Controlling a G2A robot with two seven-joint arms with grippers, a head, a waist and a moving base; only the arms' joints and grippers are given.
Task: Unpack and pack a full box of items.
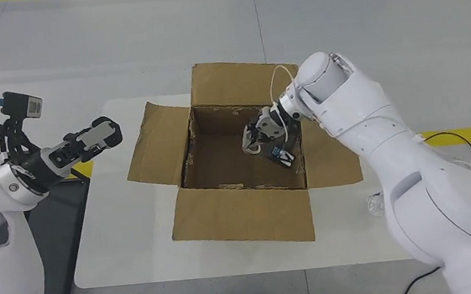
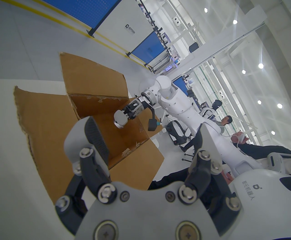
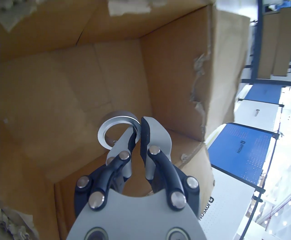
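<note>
One open cardboard box (image 1: 241, 214) is set on the surface (image 1: 126, 241). One silver ring (image 3: 101, 136) is gripped at its rim by the jaws of the right gripper (image 3: 138, 129), inside the box near its middle. The left gripper (image 1: 109, 133) is held left of the box, jaws released.

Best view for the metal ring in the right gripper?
Right wrist view: the metal ring sits close up, its rim clamped in the jaws of the right gripper. Left wrist view shows it small, side-on. Top view: barely visible at the gripper.
</note>
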